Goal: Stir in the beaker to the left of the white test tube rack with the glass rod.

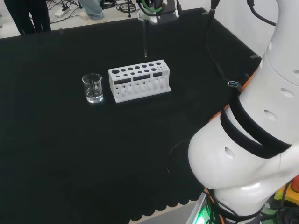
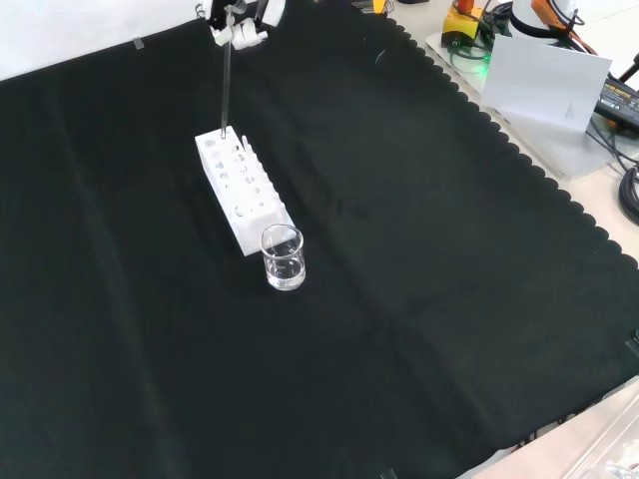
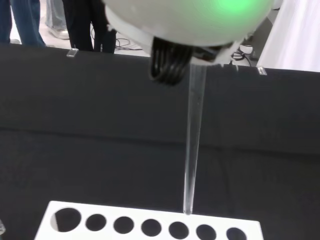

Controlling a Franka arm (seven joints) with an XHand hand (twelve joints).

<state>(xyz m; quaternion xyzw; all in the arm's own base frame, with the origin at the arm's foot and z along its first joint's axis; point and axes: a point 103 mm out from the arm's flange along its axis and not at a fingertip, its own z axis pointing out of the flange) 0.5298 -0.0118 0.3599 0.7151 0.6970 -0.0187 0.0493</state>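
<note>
You are looking at a glass rod (image 3: 192,145), thin, clear and straight, hanging upright with its lower tip just above the back edge of the white test tube rack (image 1: 139,80); in the wrist view that tip is sitting close over the row of round holes, and you cannot tell whether it is touching the rack. No writing is readable on any of the ware. The rod's upper end is running up into the hand (image 2: 238,22), whose black and white fingers are curling round it at the top of the front view, so the hand is holding the rod. In the head view the rod is showing as a faint vertical line (image 1: 145,44) beyond the rack.

The rack is a long white block with rows of round holes in its top and slots in its side. The beaker (image 1: 93,88) is standing just beside the rack's left end in the head view, and nearer the camera than the rack in the front view (image 2: 283,256). It is clear, cylindrical, with a small spout at the rim and a little clear liquid at the bottom. The beaker is standing well apart from the rod's tip.

Both are resting on the worktop (image 2: 429,299), which is wearing a matt black cloth with a scalloped edge
</note>
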